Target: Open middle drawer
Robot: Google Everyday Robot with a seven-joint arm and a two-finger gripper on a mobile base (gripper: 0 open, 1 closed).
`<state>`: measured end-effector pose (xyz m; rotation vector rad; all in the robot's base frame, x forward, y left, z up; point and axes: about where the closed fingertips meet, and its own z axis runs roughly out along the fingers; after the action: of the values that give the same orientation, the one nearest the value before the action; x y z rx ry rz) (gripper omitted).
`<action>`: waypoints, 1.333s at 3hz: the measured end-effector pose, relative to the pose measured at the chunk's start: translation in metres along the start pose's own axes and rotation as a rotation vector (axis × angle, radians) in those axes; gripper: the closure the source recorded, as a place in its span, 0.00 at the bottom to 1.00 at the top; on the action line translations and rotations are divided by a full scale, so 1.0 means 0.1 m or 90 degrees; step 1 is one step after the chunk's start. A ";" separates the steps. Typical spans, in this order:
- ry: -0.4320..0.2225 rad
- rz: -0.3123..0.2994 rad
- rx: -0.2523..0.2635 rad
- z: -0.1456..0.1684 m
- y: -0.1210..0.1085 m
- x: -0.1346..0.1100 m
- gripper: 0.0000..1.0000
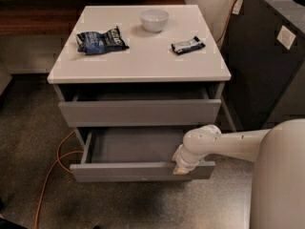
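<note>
The middle drawer (138,171) is a flat grey handleless panel with a tiny white speck near its lower edge. It stands pulled well out from the white cabinet (138,61), and its empty inside shows. My gripper (183,165) is at the top edge of the drawer front, near its right end, at the end of my white arm (224,144), which reaches in from the right. The gripper's tip is hidden behind the wrist and the panel edge.
The taller top drawer (139,112) is slightly ajar. On the cabinet top lie a white bowl (154,19), a blue chip bag (101,40) and a dark snack bar (188,45). An orange cable (52,171) runs on the floor at left. A dark cabinet (267,56) stands at right.
</note>
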<state>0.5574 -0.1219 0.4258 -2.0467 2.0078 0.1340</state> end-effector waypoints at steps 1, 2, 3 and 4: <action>-0.011 -0.012 -0.011 -0.05 0.12 -0.06 1.00; -0.011 -0.012 -0.011 -0.05 0.12 -0.06 1.00; -0.019 -0.021 -0.023 -0.06 0.23 -0.11 1.00; -0.023 -0.026 -0.030 -0.06 0.29 -0.13 1.00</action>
<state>0.5279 -0.1108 0.4316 -2.0980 1.9575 0.2112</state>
